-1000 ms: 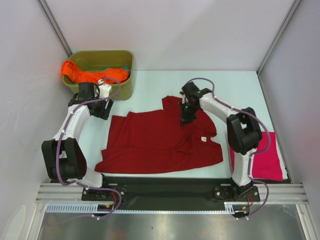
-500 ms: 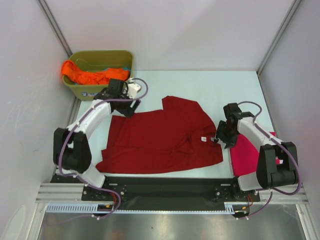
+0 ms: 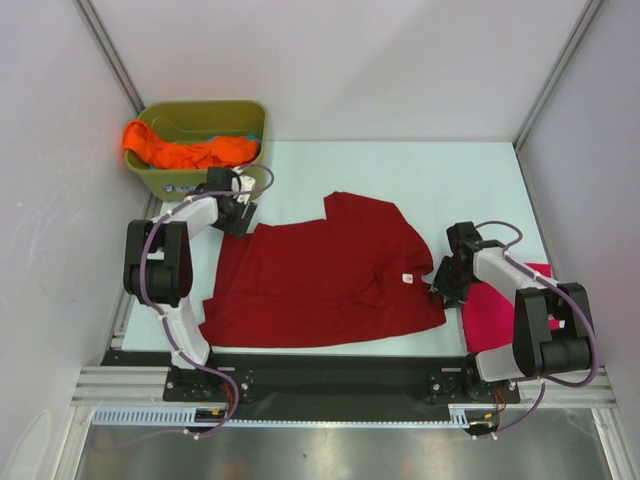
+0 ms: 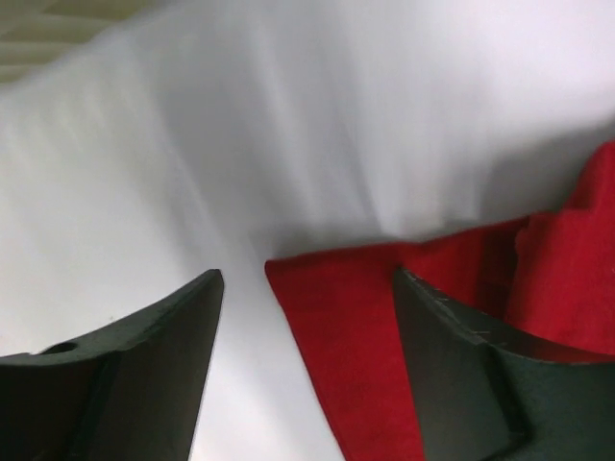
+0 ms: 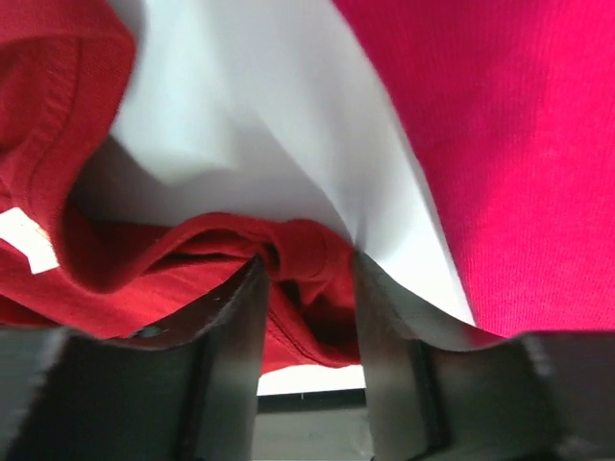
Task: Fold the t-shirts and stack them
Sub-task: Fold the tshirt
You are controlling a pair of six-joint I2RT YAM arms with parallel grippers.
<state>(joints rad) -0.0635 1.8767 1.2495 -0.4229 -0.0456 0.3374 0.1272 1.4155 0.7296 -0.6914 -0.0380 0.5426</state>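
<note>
Since half a second ago the right end effector has slid a little toward the near edge along the right border of the dark red t-shirt. The left end effector has drawn slightly left to that shirt's far left corner, with its arm folded in closer to its base. The dark red t-shirt lies spread open over the middle of the table. It is rumpled rather than folded, with one sleeve reaching toward the far side and a small white label showing near its right edge. In the right wrist view the fingers stand close together with a bunched fold of the dark red cloth between them, not yet pinched, as this end effector is still closing on the shirt at its right edge. In the left wrist view the jaws stand wide apart, nothing held, straddling the pointed corner of the red cloth. One finger is over bare table and the other over the shirt; whether either touches down cannot be told. Just beside the bunched fold lies the magenta-pink t-shirt, flat at the near right of the table and partly under the right arm. Its left edge is close against the dark red one. Well apart from both, the orange t-shirt sits bunched in the olive-green tub at the far left of the table and hangs over the tub's left rim. The left end effector is just in front of the tub.
</note>
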